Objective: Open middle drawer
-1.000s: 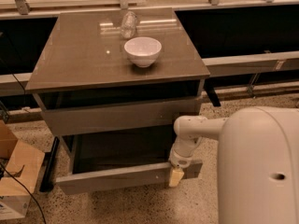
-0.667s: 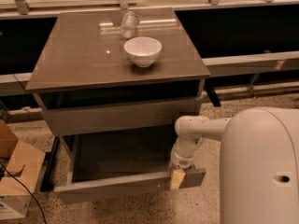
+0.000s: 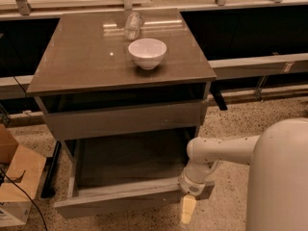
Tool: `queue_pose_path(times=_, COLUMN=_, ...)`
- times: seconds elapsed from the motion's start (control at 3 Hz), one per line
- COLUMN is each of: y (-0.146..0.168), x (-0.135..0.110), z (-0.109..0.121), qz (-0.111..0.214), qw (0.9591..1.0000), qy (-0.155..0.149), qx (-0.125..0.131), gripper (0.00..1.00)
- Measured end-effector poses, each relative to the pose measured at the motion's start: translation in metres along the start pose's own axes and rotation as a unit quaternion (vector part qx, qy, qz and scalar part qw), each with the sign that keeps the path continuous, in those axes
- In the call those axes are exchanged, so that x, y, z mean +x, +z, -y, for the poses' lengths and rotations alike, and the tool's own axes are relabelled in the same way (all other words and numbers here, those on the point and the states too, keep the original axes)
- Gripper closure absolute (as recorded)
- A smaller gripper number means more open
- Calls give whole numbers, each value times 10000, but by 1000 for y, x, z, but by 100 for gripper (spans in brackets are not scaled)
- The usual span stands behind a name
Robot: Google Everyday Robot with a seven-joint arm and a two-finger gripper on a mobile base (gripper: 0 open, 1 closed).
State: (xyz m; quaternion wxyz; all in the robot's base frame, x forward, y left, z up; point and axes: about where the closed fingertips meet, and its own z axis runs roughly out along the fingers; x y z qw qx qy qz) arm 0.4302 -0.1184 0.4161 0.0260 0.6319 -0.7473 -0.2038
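The middle drawer (image 3: 120, 200) is a wide, shallow grey-brown drawer. It stands pulled well out of the cabinet, and its dark inside looks empty. My gripper (image 3: 188, 205) hangs from the white arm (image 3: 216, 150) at the right end of the drawer's front, open and clear of its top edge. Above it a grey-brown drawer front (image 3: 125, 121) sits closed under the countertop. The lowest drawer is hidden beneath the open one.
A white bowl (image 3: 147, 53) and a clear glass (image 3: 133, 26) stand on the cabinet's glossy top (image 3: 77, 61). A cardboard box (image 3: 17, 186) and a cable lie on the floor at the left. My white body (image 3: 281, 177) fills the lower right.
The middle drawer has slid further out toward the camera, and my gripper has moved forward with its front.
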Motion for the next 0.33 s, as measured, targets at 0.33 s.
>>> queue_pose_path(times=0.33, y=0, x=0, z=0, qz=0, qw=10000, qy=0, qx=0, gripper=0)
